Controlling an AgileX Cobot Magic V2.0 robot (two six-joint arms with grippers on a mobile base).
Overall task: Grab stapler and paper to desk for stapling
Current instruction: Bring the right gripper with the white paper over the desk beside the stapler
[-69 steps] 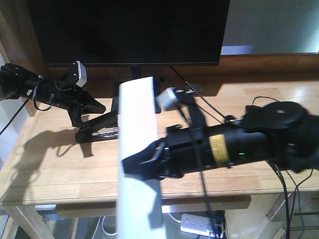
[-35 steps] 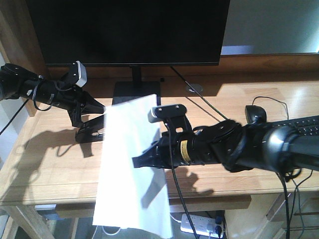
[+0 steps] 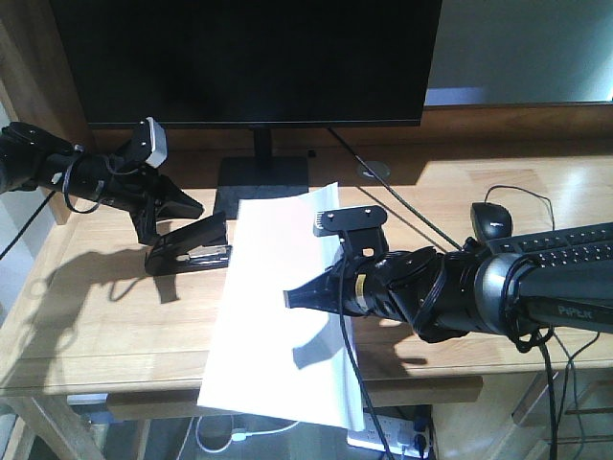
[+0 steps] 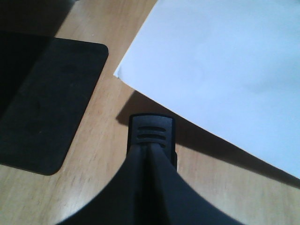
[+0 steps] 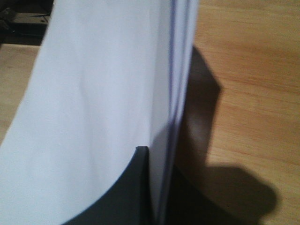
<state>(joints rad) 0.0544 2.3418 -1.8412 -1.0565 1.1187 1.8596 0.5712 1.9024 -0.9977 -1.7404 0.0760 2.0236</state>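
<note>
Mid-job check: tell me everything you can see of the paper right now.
The paper is a thin stack of plain white, unmarked sheets; the right wrist view shows several layered edges. The right gripper is shut on its right side, jaws pinching the stack. Its far corner looks lifted, with a shadow on the desk beneath. Its near end hangs past the desk's front edge; its far left corner is near the stapler, not clearly touching.

The left gripper (image 3: 189, 207) is closed, with the stapler (image 3: 196, 251) below it. The right gripper (image 3: 295, 299), arm outstretched behind it, pinches the paper (image 3: 268, 278).
</note>
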